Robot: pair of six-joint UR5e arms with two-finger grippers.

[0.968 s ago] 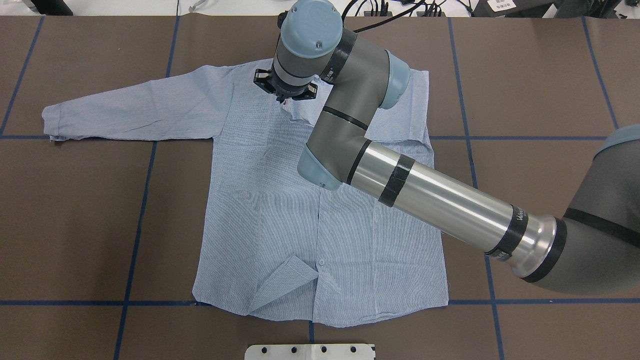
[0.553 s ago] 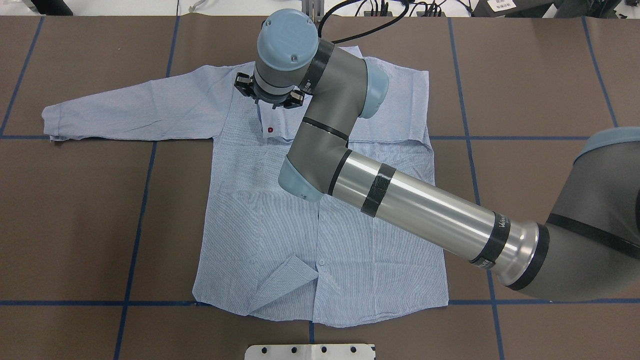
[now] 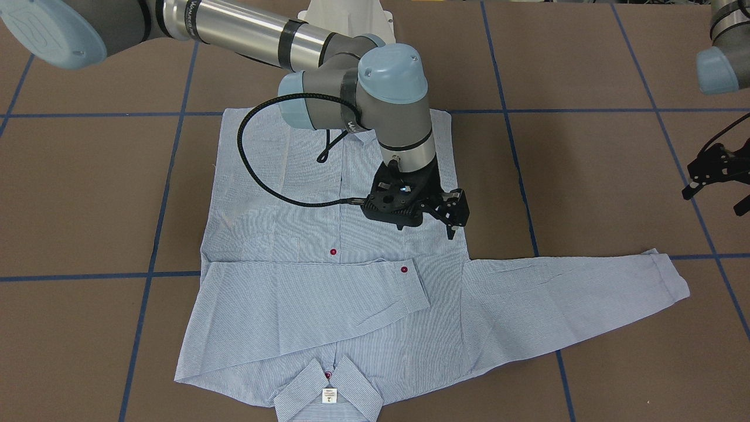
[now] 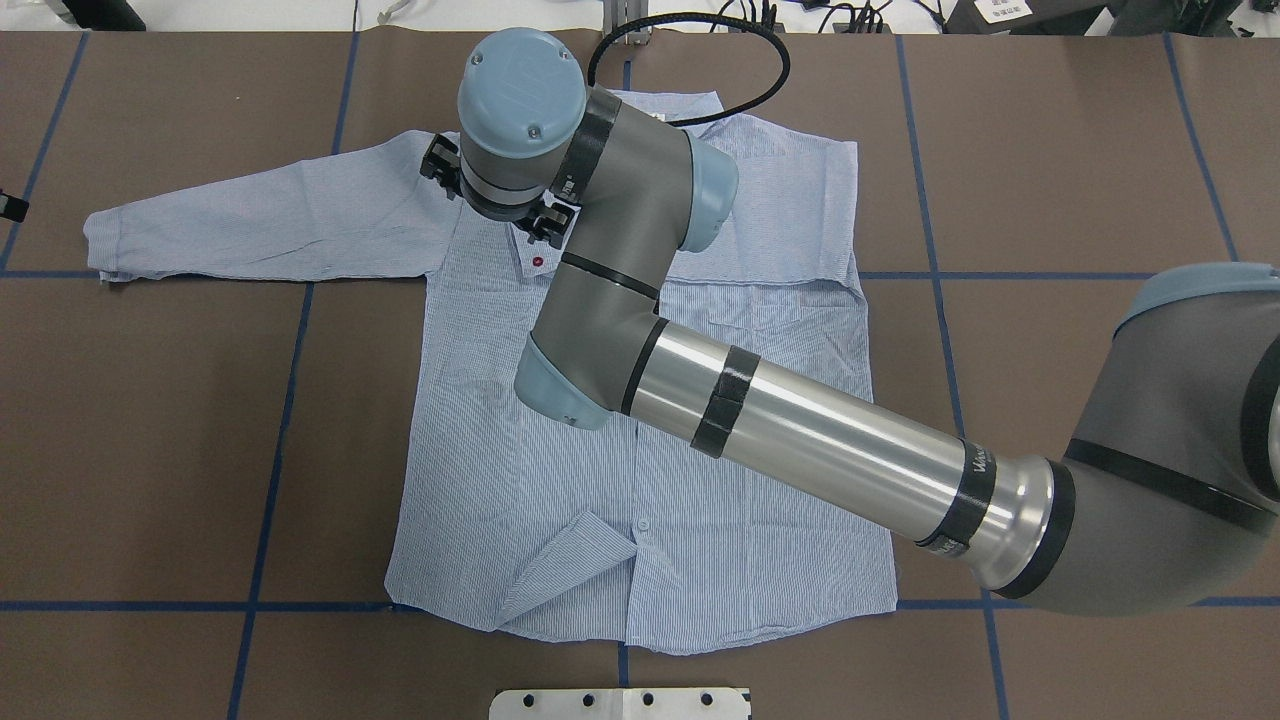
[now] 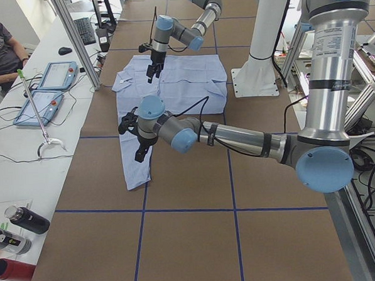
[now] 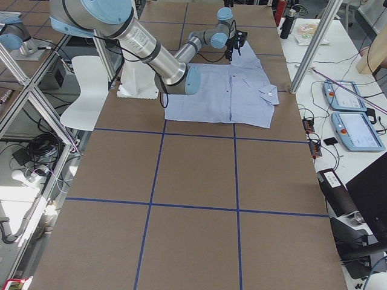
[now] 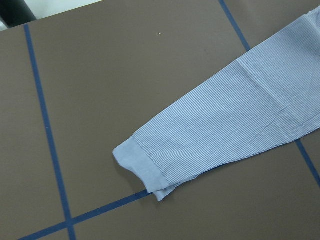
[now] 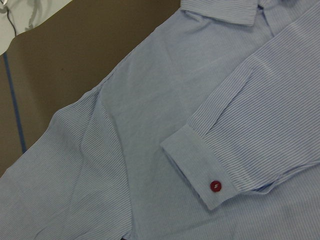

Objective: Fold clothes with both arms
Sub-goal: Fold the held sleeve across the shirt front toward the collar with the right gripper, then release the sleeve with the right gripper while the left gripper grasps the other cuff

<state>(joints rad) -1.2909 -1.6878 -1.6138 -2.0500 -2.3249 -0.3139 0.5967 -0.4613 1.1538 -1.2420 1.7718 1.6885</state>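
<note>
The light blue striped shirt lies flat, front up, on the brown table. Its left sleeve is folded across the chest, and the cuff with a red button rests near the placket. The other sleeve stretches out toward my left, its cuff flat on the table. My right gripper hovers just above the shirt's right shoulder, open and holding nothing. My left gripper hangs open above bare table beside the outstretched cuff.
Blue tape lines cross the brown table. The white pedestal base stands at the near edge behind the shirt's hem. A side table with tablets and a seated person lies beyond the far edge.
My right arm has moved a little over the shirt toward its right shoulder. The folded cuff with its red button has come out from under the gripper and lies flat.
</note>
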